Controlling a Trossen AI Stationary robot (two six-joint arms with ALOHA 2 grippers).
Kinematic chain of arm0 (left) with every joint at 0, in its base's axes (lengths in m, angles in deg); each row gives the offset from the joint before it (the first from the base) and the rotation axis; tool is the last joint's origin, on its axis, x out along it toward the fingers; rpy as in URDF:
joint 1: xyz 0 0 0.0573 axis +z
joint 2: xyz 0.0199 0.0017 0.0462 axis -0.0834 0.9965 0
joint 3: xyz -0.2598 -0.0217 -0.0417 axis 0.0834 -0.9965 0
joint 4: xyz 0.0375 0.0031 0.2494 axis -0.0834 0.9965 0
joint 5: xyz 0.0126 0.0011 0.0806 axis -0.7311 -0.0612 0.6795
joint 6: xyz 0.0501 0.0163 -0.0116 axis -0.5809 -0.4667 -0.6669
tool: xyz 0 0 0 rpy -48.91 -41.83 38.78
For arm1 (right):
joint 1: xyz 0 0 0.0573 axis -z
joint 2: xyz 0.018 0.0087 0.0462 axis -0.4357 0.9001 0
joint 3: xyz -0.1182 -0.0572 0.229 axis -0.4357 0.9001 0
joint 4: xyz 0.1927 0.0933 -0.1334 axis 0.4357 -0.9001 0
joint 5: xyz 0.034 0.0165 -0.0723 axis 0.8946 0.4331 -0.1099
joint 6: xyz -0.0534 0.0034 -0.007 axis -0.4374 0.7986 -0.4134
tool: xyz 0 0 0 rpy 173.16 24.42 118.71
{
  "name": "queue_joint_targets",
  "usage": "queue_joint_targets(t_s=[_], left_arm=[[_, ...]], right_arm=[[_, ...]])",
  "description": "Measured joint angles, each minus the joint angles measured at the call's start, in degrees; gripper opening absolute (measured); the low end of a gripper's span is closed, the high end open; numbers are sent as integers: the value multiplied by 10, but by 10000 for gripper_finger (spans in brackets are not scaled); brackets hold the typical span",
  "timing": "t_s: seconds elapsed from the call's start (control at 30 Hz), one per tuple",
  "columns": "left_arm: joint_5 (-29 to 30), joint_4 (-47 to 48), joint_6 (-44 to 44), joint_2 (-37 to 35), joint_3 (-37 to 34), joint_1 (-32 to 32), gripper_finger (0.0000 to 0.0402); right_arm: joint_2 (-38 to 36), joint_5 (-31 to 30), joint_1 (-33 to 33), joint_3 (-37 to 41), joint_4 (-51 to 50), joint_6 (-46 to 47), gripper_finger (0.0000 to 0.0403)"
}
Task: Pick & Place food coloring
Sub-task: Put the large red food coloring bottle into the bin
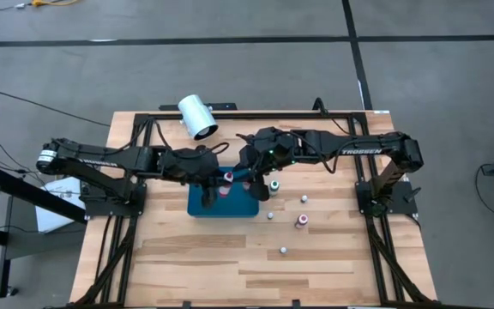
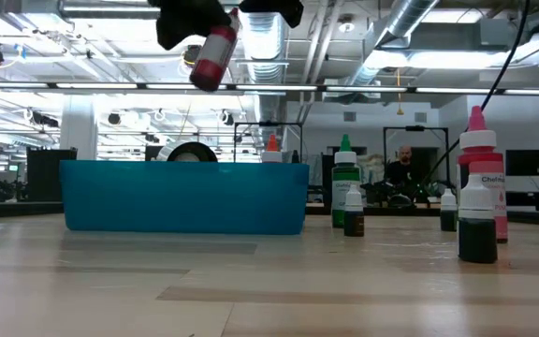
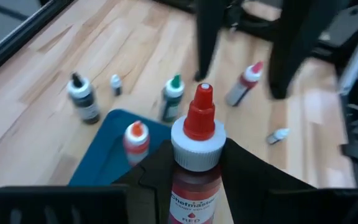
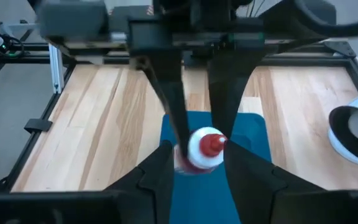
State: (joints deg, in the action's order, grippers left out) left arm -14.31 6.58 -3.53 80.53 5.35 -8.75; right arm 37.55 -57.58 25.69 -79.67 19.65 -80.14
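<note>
Bottles of food coloring: one red-capped bottle (image 3: 194, 162) pinched between the left gripper (image 3: 194, 177) fingers above the teal tray (image 1: 221, 204), the right gripper (image 4: 197, 155) spread around its cap; one orange-topped bottle (image 3: 135, 138) stands in the tray; several more stand on the table (image 1: 187, 257).

A pale wooden counter (image 1: 187, 257) of glued planks fills the middle of the scene, edged by a black metal frame (image 1: 135, 172). A flat teal tray (image 1: 200, 204) lies on the counter near its centre. A large white cylinder (image 1: 197, 117) lies on its side at the counter's far edge. Around it is grey floor (image 1: 453, 77) crossed by dark lines. In the low view, a person (image 2: 402, 168) sits far back in the room under exposed ceiling ducts (image 2: 269, 37).
</note>
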Motion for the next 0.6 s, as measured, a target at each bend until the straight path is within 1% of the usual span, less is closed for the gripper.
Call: queue_joint_targets(t_s=[0.17,0.23,0.3,0.4,0.5,0.6], left_arm=[[20,22,5,0,0,0,103],[31,27,5,0,0,0,103],[44,28,0,0,0,0,103],[68,29,-9,0,0,0,103],[75,16,-17,0,-10,0,103],[76,-38,-20,-1,-38,0,103]], right_arm=[[-16,-1,6,-1,-10,-23,141],[-26,-1,11,0,-35,-26,143],[-31,-1,16,-1,-38,-26,142],[-44,-3,26,0,-82,-26,138],[-56,-3,39,0,-136,-26,132],[-61,-3,49,0,-180,-22,128]])
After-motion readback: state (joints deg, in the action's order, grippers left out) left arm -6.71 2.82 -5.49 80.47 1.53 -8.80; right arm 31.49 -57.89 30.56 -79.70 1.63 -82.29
